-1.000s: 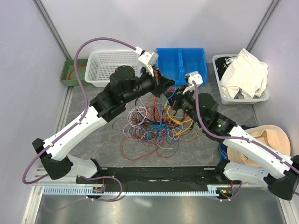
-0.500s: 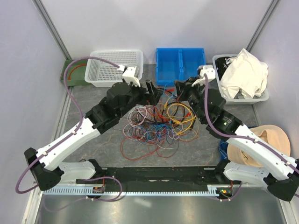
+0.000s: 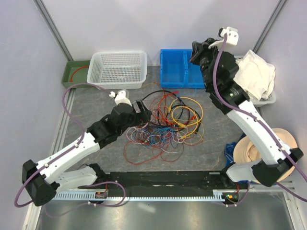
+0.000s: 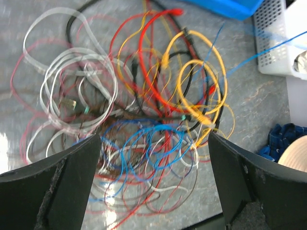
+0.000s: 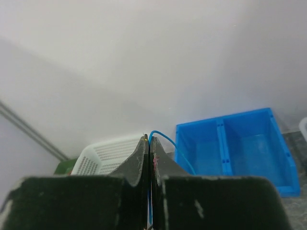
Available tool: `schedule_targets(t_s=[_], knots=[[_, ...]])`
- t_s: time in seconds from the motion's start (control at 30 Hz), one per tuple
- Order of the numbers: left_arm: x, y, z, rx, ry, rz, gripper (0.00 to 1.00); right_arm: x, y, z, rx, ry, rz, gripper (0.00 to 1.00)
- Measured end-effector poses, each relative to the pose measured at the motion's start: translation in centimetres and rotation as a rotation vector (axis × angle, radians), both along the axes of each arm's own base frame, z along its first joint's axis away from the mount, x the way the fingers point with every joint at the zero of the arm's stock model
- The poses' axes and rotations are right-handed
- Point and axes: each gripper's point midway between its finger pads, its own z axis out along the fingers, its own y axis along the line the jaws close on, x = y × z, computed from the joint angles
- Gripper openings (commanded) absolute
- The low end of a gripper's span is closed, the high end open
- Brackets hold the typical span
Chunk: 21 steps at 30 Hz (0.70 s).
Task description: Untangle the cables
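Observation:
The cables (image 3: 165, 122) lie in a loose jumble of red, orange, yellow, blue, white and black loops on the grey table. My left gripper (image 3: 142, 109) hovers at the pile's left edge. In the left wrist view its jaws stand wide open, with nothing between the fingers (image 4: 62, 184), over the blue and white loops of the cables (image 4: 144, 115). My right gripper (image 3: 196, 50) is raised high over the blue bin. It (image 5: 149, 140) is shut on a thin blue wire (image 5: 165, 137), which curls out past the fingertips. A taut blue wire (image 4: 264, 50) runs up to the right.
A white mesh basket (image 3: 117, 67), a blue two-part bin (image 3: 184, 69) and a green tray (image 3: 74, 74) line the back. A white tub of cloth (image 3: 254, 76) stands at the back right. A straw hat (image 3: 261, 148) and blue fabric (image 3: 230, 146) lie at the right.
My left gripper has opened, let go and drawn back down to the pile's left side. My right arm has risen far up and back, still shut on the blue wire.

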Motion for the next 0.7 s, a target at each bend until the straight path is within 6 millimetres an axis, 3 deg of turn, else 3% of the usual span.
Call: schedule_targets(t_s=[0.2, 0.3, 0.53, 0.7], knots=[[-2.8, 1.6, -3.8, -0.066, 0.108, 0.040, 1.00, 5.8, -2.7, -0.7, 0.006, 0.027, -0.112, 0.00], [-4.1, 2.1, -5.7, -0.083, 0.161, 0.042, 0.99, 8.0, -2.9, -0.4, 0.008, 0.023, -0.136, 0.00], [-5.9, 2.6, -8.7, -0.090, 0.241, 0.034, 0.99, 11.6, -2.4, 3.7, 0.047, -0.108, -0.160, 0.00], [-7.1, 2.7, -11.0, -0.082, 0.305, 0.024, 0.97, 13.0, -4.1, 7.9, 0.077, -0.246, -0.218, 0.00]])
